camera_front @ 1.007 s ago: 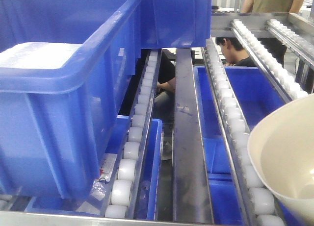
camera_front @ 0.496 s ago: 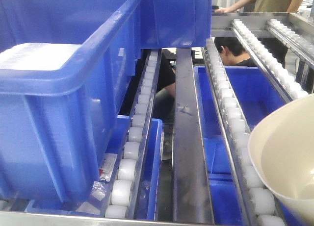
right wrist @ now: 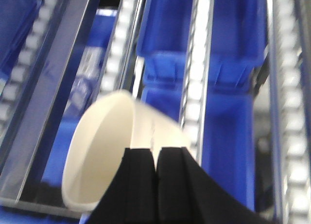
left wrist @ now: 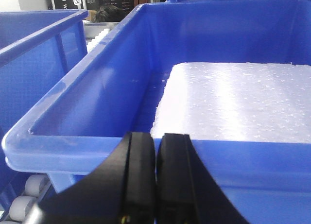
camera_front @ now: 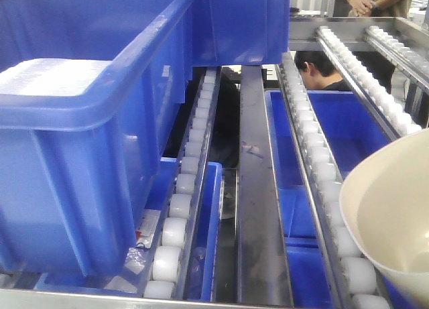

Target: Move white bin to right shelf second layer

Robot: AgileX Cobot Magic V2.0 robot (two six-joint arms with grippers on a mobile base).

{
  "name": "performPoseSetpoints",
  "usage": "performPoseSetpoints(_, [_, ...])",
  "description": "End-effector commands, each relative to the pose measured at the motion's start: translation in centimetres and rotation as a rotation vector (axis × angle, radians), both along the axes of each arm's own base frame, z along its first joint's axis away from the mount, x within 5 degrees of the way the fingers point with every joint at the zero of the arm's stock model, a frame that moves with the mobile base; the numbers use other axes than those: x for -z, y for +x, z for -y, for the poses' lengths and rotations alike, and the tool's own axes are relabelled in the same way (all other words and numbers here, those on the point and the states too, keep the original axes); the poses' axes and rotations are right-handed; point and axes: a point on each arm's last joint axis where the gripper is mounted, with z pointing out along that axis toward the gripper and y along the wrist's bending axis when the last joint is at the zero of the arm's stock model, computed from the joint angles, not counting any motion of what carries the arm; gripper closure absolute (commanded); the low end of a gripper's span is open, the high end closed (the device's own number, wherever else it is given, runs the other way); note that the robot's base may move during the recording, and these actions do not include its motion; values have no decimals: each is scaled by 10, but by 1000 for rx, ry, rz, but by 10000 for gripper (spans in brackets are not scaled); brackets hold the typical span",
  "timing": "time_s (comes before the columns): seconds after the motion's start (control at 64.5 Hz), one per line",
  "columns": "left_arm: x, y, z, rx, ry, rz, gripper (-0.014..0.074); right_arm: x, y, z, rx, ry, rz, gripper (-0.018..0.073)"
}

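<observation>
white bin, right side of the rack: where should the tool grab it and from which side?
Grip the rim wall of the white bin: it has no handles and its smooth body tapers, so the thin lip at the mouth is the likeliest pinch. It lies tilted, mouth facing left over the roller rails, so come from the near edge, where the right tool sits.

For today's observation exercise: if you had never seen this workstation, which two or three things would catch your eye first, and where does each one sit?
The big blue crate fills the left of the front view, a white foam slab lying inside it. At the right edge the tilted white bin hangs above the roller rails, with the right hand shut at its rim. Behind the rack a dark-haired person bends low.
</observation>
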Motion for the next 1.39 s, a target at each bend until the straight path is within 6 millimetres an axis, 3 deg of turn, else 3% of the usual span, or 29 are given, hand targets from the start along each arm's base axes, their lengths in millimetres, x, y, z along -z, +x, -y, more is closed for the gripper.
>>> performPoseSetpoints(0.0, [4, 0, 0, -2, -9, 59, 512, -11, 7, 3, 23, -25, 163, 503])
performPoseSetpoints(0.232, [4, 0, 0, -2, -9, 59, 512, 31, -1, 5, 59, -17, 455, 503])
performPoseSetpoints(0.48, [4, 0, 0, -2, -9, 59, 512, 93, -12, 6, 62, -40, 467, 503])
performPoseSetpoints(0.682, [4, 0, 0, -2, -9, 59, 512, 119, -8, 8, 82, -21, 606, 503])
performPoseSetpoints(1.379, [4, 0, 0, -2, -9, 59, 512, 119, -8, 8, 84, -10, 600, 503])
